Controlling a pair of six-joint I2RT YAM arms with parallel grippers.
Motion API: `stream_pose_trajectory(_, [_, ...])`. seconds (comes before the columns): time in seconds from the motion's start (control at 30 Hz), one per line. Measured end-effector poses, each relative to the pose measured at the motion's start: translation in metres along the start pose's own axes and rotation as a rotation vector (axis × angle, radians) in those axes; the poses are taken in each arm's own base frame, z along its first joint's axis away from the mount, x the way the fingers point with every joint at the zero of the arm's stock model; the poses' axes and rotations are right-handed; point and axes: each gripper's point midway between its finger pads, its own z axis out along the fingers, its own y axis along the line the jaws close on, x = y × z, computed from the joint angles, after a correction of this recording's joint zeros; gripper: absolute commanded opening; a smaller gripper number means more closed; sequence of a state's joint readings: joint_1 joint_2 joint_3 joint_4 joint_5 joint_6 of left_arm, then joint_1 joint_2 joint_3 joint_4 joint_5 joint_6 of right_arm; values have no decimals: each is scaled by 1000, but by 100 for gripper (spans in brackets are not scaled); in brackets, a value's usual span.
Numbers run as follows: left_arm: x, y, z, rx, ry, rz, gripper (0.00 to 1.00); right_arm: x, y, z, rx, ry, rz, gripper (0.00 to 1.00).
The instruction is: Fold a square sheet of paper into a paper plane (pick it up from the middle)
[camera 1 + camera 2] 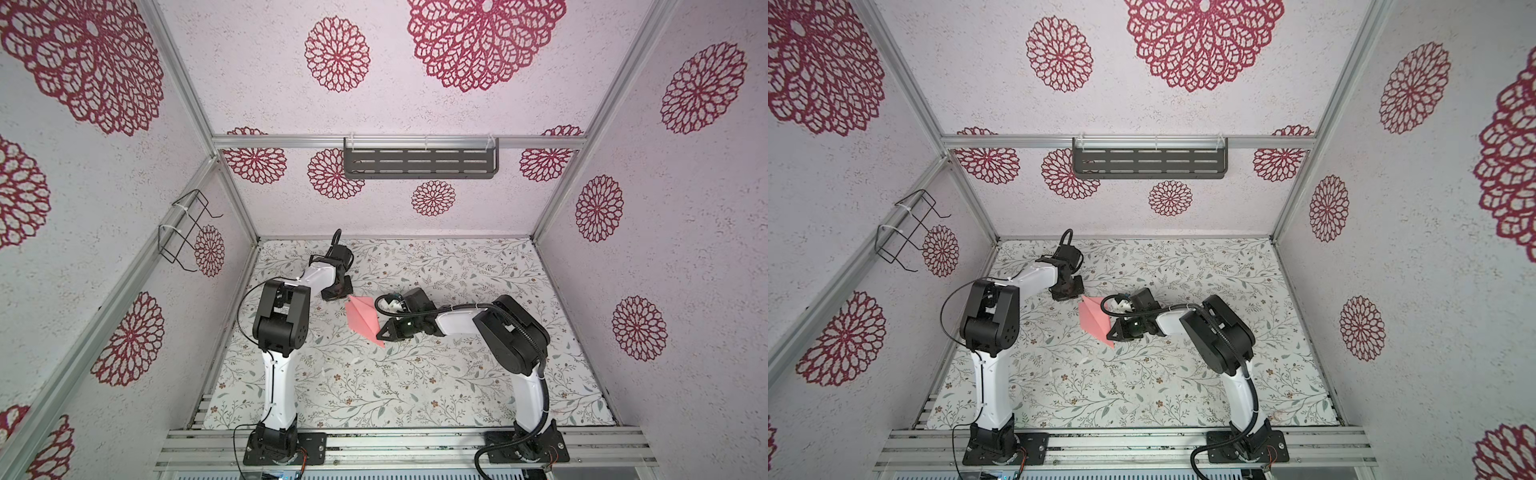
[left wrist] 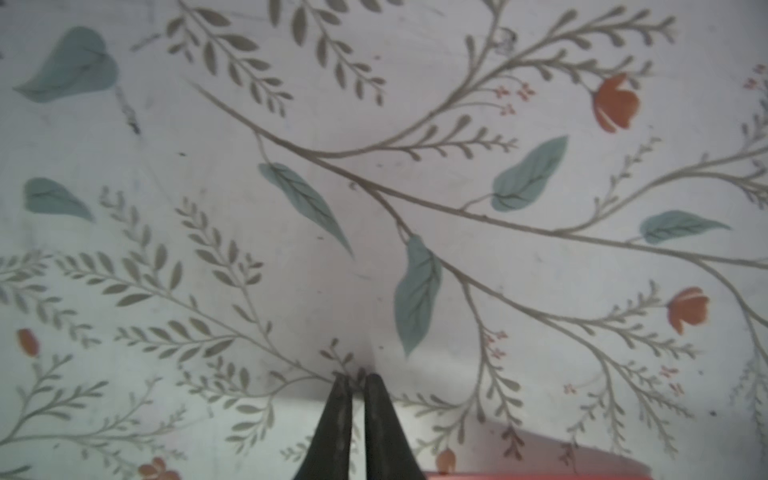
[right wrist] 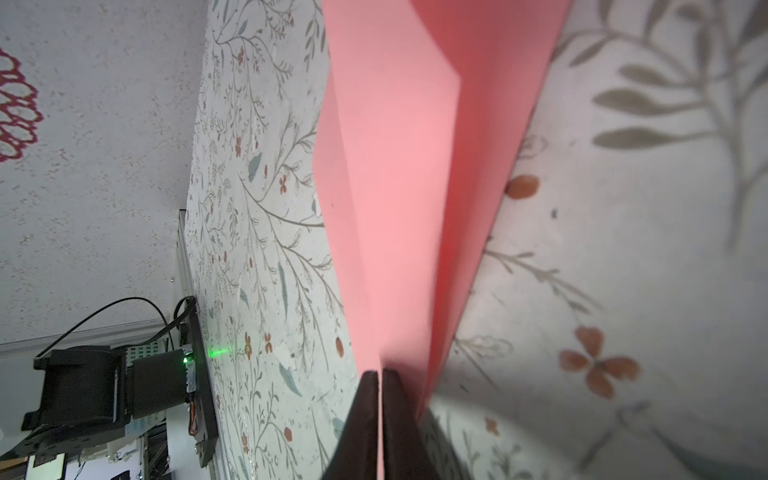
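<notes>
The square sheet of paper [image 1: 365, 320] [image 1: 1098, 320] is salmon pink and folded into a long pointed shape with a raised centre crease. It lies mid-mat in both top views, point toward the front. My right gripper [image 1: 380, 334] [image 1: 1111, 334] is shut on its pointed end. In the right wrist view a thin layer of the paper [image 3: 395, 187] runs between the right gripper [image 3: 380, 372] jaws. My left gripper [image 1: 343, 296] [image 1: 1079, 296] hangs by the paper's far corner. In the left wrist view the left gripper [image 2: 358, 376] jaws stand a narrow slit apart over bare mat, holding nothing. A strip of paper [image 2: 540, 476] shows at that frame's edge.
The floral mat [image 1: 415, 374] covers the table inside papered walls. A grey slotted shelf [image 1: 419, 162] hangs on the back wall and a wire basket [image 1: 187, 232] on the left wall. Small white scraps [image 1: 357, 359] lie on the mat in front of the paper.
</notes>
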State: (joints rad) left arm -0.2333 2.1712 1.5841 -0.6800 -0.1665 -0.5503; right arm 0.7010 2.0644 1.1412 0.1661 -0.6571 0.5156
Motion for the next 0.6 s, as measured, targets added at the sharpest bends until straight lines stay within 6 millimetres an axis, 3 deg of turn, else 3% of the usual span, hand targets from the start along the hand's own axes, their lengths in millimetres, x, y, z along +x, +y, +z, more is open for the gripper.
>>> stream_pose_trajectory(0.1, [-1,12,-9,-5,-3,-26,26,-7,-2,-6,54,-14,7,19])
stream_pose_trajectory(0.17, [-3,18,-27,5,-29,-49,31,-12,-2,-11,89,-27,3,23])
stream_pose_trajectory(0.37, [-22,30,-134,114,-254,-145,54,-44,23,-44,154,-150,-74,38])
stream_pose_trajectory(0.43, [-23,37,-162,151,-327,-185,62,-60,37,-62,179,-223,-122,50])
stream_pose_trajectory(0.5, [-16,46,-178,176,-370,-213,75,-76,50,-84,213,-308,-179,69])
stream_pose_trajectory(0.53, [-12,50,-181,182,-380,-224,80,-83,55,-94,234,-349,-209,93])
stream_pose_trajectory(0.6, [0,60,-183,188,-392,-242,91,-96,62,-116,282,-436,-261,99])
